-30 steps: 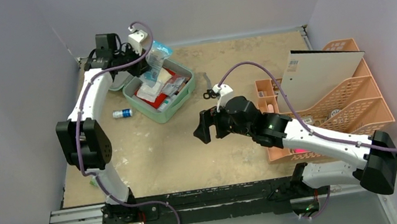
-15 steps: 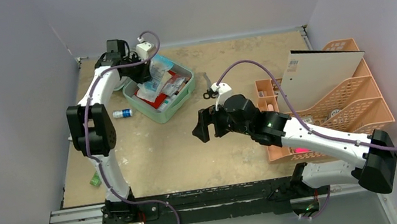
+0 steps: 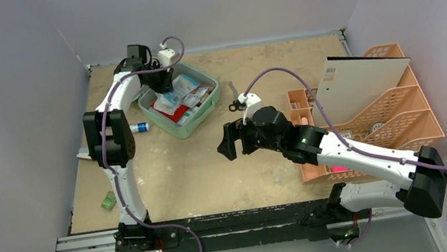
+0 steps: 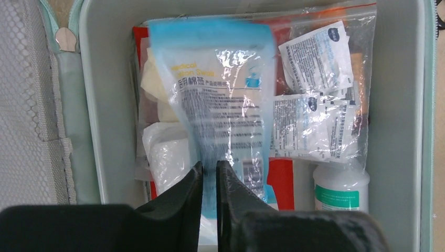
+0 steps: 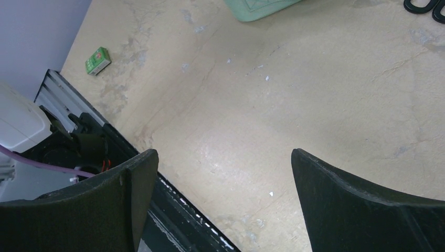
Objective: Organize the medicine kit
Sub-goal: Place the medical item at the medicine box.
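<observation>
The mint-green medicine kit point(image 3: 186, 132) lies open at the back left, its pale inner wall point(image 4: 399, 105) framing packed supplies. A blue-and-clear packet point(image 4: 225, 100) lies flat on top of them, also visible as the blue packet point(image 3: 179, 90) from above. My left gripper point(image 4: 210, 168) hangs over the packet's near end, its jaws parted by a narrow slit with blue showing through the gap. My right gripper point(image 3: 227, 144) hovers over the bare table at centre. In the wrist view the right gripper point(image 5: 223, 153) stands wide open with nothing between its fingers.
Inside the kit are white sachets point(image 4: 315, 79), a white bottle point(image 4: 341, 189) and a mesh lid pocket point(image 4: 21, 105). A small bottle point(image 3: 137, 127) lies left of the kit. A green box point(image 3: 108, 201) sits near the front left, black rings point(image 3: 234, 105) mid-table, a peach rack point(image 3: 399, 113) at right.
My left arm lowered the blue packet from upright into the kit, where it now lies flat. Its jaws have parted slightly. The right arm has not moved.
</observation>
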Available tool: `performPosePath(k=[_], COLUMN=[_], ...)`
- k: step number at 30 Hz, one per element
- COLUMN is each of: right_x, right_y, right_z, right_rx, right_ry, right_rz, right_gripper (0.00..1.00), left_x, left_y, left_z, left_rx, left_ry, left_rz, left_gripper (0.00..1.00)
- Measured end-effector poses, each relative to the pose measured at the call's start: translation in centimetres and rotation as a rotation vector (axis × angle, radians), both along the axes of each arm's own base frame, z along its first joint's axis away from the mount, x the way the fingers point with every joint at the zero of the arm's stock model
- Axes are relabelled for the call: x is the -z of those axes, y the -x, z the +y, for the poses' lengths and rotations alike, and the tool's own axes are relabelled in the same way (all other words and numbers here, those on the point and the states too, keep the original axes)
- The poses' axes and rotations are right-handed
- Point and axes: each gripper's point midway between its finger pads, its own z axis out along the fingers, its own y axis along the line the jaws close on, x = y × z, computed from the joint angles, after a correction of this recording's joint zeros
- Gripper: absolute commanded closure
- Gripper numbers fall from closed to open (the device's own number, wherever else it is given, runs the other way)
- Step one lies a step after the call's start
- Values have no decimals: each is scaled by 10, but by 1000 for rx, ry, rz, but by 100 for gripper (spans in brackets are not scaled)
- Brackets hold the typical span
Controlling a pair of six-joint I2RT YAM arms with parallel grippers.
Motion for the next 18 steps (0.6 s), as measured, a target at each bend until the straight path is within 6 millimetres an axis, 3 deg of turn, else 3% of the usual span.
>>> performPosePath(k=[4,8,18], right_x=[0,0,-9], right_y=[0,0,1], right_z=[0,0,-2], right_rx=[-2,-3,1], right_ry=[2,3,-17], right_rz=[-3,-4,-20], right_gripper=[1,1,1], left_x=[-2,-4,-3], left_y=[-1,-1,-8], left_z=[-3,-7,-13], left_rx=[6,14,-3], left_ry=[-10,0,44], left_rz=[-6,-9,-43], left_gripper=[74,73,93])
